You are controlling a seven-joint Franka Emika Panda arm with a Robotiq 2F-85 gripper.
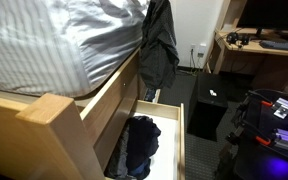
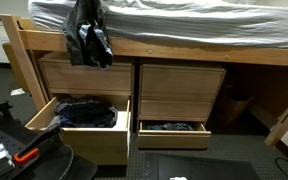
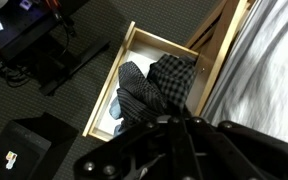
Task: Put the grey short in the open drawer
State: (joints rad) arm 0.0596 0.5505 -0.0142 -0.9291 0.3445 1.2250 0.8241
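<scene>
The grey short [image 1: 158,47] is a dark grey garment that hangs free in front of the bed's side rail, above the open drawer [image 1: 180,140]. It also shows in an exterior view [image 2: 89,38] and in the wrist view [image 3: 156,85] as dark checked cloth below the jaws. My gripper [image 3: 180,135] is shut on its top end; in both exterior views the fingers are out of frame, above the top edge. The wooden drawer [image 2: 46,113] [image 3: 109,95] is pulled out and holds dark and blue clothes [image 1: 140,143].
A bed with a striped sheet [image 1: 54,40] sits on a wooden frame [image 2: 184,48]. Another drawer [image 2: 172,128] beside it stands slightly open. A black box [image 1: 210,105] and a desk [image 1: 259,50] stand on the carpet nearby.
</scene>
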